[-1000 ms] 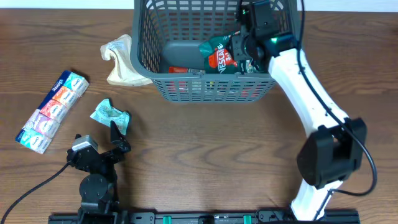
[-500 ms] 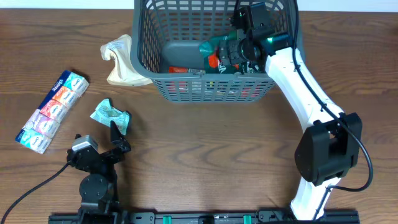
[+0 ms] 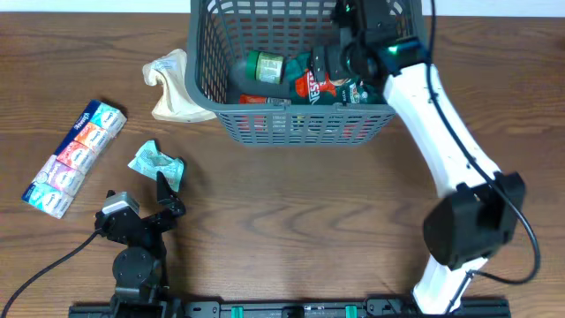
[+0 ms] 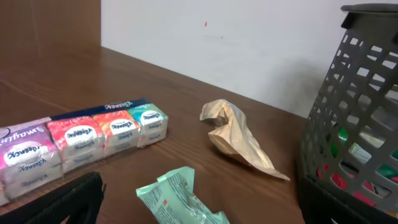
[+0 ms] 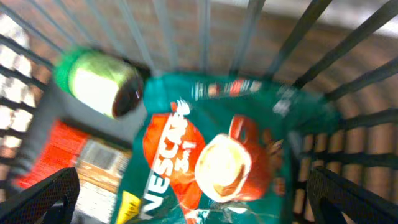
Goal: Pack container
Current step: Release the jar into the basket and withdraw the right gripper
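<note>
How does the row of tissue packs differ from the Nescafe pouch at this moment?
The row of tissue packs lies on the table, left of the container; the Nescafe pouch lies inside it. The row is several small packs in blue, orange, pink and white; the pouch is one dark green bag with a red logo. Both are soft printed packaging.

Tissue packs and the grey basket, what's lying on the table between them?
A crumpled beige paper bag lies between the tissue packs and the basket, nearer the basket. The left wrist view shows it best.
</note>
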`<action>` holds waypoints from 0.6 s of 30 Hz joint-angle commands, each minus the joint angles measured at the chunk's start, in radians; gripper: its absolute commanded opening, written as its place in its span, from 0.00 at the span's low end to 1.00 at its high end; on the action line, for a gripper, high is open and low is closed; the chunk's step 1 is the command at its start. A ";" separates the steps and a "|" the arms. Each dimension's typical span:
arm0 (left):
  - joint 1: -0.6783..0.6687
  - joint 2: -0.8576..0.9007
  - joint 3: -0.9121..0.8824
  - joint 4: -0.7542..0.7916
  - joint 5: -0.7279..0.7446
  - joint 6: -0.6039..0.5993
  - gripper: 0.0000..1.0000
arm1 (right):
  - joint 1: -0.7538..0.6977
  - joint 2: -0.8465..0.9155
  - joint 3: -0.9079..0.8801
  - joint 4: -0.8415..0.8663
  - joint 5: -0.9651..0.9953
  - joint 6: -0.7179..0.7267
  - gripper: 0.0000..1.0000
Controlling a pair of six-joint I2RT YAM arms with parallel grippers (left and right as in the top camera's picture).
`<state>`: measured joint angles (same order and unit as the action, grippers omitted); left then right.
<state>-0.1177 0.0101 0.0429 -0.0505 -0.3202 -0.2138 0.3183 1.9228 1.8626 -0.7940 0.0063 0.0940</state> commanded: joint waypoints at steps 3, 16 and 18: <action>0.006 -0.006 -0.029 -0.014 -0.006 -0.010 0.99 | -0.014 -0.169 0.140 -0.052 0.169 0.016 0.99; 0.006 -0.006 -0.029 -0.014 -0.006 -0.010 0.99 | -0.313 -0.385 0.208 -0.385 0.667 0.415 0.99; 0.006 -0.006 -0.029 -0.014 -0.006 -0.010 0.98 | -0.367 -0.385 0.208 -0.421 0.662 0.419 0.99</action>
<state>-0.1177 0.0101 0.0429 -0.0505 -0.3202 -0.2138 0.0101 1.5314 2.0693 -1.1896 0.6052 0.4393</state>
